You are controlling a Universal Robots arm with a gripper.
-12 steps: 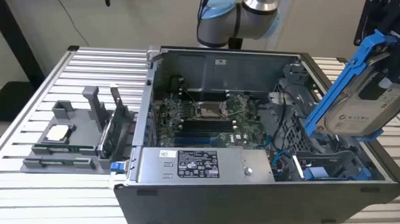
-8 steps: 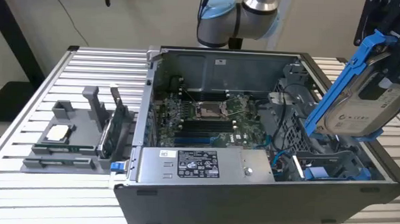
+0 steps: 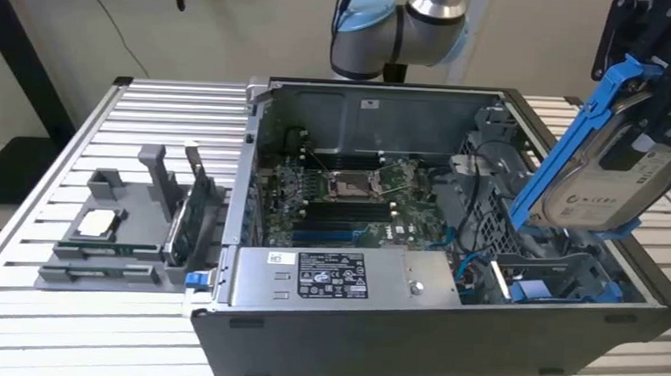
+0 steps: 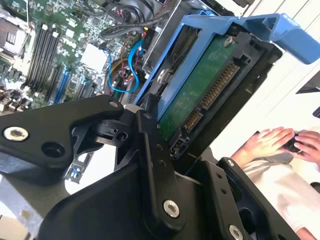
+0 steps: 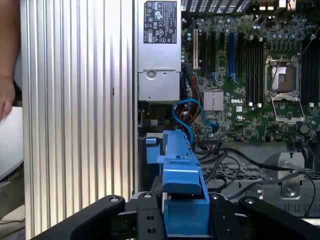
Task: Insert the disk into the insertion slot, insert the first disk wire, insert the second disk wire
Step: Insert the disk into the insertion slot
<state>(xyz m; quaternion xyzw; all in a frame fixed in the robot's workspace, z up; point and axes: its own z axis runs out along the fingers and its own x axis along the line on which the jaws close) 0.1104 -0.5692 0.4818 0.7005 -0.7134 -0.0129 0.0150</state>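
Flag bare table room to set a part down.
Free: slatted table between the grey fixture and its far edge; also the strip on the fixture's camera side. Crowded: inside the case, and over the insertion slot where the claw holds the disk.

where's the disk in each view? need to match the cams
Exterior view: the disk hangs tilted at the exterior view's right.
Second wrist view: the disk turns its green circuit-board side to the camera.
First wrist view: the disk is edge-on, blue frame foremost.
Shared landmark: the motherboard.
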